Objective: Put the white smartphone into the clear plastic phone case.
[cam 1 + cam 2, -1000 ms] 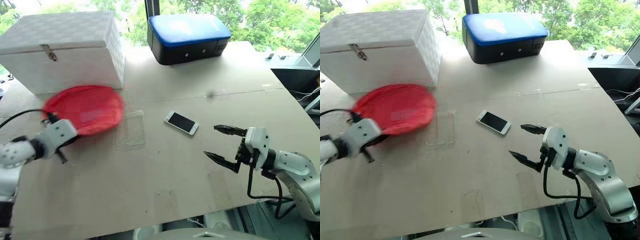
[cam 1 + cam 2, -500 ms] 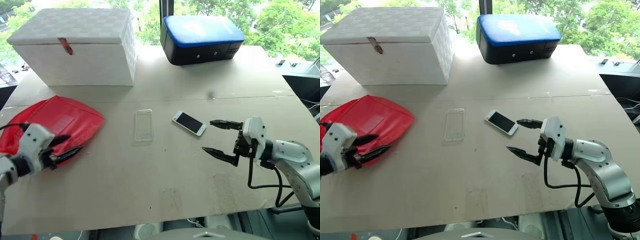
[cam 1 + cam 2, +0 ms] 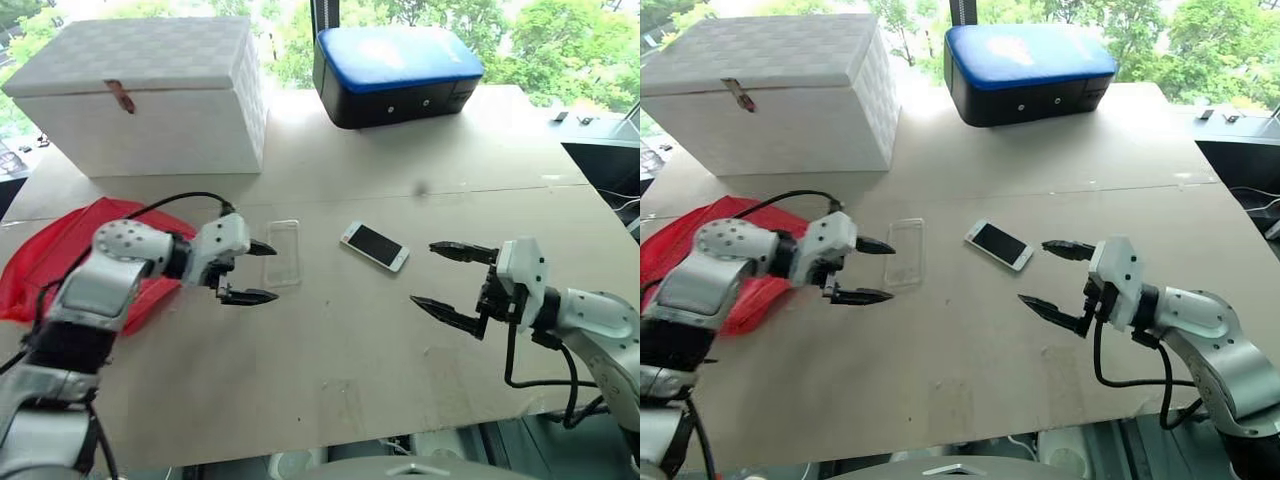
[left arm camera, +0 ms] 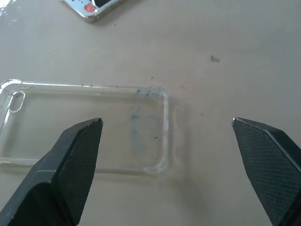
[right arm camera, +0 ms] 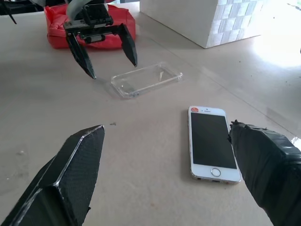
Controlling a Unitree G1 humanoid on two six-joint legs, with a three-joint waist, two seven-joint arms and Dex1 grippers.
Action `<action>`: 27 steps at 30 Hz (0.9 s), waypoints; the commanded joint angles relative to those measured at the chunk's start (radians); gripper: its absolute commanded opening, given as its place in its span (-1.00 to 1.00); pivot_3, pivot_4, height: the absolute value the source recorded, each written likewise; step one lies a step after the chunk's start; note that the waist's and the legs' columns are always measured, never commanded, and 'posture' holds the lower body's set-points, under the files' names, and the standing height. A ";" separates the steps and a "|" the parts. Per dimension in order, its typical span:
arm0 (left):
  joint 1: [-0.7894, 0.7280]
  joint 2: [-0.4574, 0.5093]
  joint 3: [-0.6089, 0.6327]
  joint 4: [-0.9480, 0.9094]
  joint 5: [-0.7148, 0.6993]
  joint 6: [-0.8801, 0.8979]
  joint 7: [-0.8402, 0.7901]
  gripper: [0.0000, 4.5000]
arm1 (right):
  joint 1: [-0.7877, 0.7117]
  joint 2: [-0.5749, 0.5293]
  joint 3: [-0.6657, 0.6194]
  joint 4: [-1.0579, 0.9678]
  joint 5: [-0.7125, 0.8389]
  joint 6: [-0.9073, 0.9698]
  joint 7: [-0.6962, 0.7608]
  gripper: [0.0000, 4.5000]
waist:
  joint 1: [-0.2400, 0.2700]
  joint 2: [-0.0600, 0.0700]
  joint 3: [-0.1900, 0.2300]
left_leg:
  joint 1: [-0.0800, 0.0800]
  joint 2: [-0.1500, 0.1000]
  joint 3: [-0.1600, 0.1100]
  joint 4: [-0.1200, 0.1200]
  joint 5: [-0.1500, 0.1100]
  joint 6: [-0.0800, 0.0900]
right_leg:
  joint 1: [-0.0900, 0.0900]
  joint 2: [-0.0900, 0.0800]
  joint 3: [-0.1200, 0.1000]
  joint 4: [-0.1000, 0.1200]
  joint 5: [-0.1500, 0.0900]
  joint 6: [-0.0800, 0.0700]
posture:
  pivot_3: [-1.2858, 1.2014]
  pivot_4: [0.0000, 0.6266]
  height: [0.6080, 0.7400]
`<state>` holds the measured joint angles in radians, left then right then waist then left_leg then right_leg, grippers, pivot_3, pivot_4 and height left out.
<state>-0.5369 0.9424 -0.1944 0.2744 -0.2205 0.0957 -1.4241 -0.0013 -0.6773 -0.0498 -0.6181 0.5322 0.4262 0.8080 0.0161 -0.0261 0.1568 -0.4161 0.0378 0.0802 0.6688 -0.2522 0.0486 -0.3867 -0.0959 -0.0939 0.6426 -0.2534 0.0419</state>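
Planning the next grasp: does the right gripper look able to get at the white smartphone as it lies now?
Probably yes. The right gripper stands open just beside the white smartphone, which lies flat and alone on the table, with nothing between them. The left gripper is off by the clear case.

**Colours on your table**

You see a white smartphone (image 3: 374, 246) with a dark screen and a small red mark near its top edge. The clear plastic phone case (image 3: 283, 253) is see-through, with faint bluish smudges inside. The pouch (image 3: 60, 262) is bright red. The box (image 3: 150, 92) is white with a woven checker pattern and a reddish-brown clasp. The cushioned case (image 3: 392, 72) is blue on top with black sides. The tabletop (image 3: 330, 340) is plain tan.
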 commanded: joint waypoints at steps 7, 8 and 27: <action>-0.189 -0.083 -0.134 0.368 0.112 -0.261 -0.189 -0.18 | 0.122 0.011 -0.062 -0.108 -0.024 -0.039 -0.073 1.00 | -0.003 -0.001 -0.001 | 0.000 0.001 0.001 0.001 0.000 0.001 | 0.000 -0.001 0.002 0.000 0.000 0.000 | 0.03 -0.52 0.91; -0.176 -0.091 -0.124 0.328 0.078 -0.159 -0.190 -0.34 | 0.135 0.015 -0.061 -0.112 -0.031 -0.046 -0.079 1.00 | -0.003 -0.001 -0.001 | 0.001 0.002 0.001 0.001 0.000 0.001 | 0.000 -0.001 0.003 0.000 0.000 0.000 | 0.03 -0.52 0.91; -0.029 -0.526 0.149 -0.612 -0.154 1.326 0.649 -0.64 | 0.019 0.029 0.037 -0.020 -0.060 -0.071 -0.019 1.00 | -0.005 -0.002 -0.001 | 0.003 0.000 -0.010 0.005 0.000 0.001 | 0.007 0.010 0.018 0.002 0.000 0.002 | 0.03 -0.52 0.91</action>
<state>-0.5615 0.3927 -0.0578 -0.2900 -0.3557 1.4257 -0.7824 0.0267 -0.6380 -0.0023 -0.6269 0.4552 0.3643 0.7727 0.0114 -0.0281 0.1559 -0.4132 0.0382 0.0709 0.6732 -0.2521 0.0493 -0.3809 -0.0844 -0.0738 0.6447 -0.2532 0.0431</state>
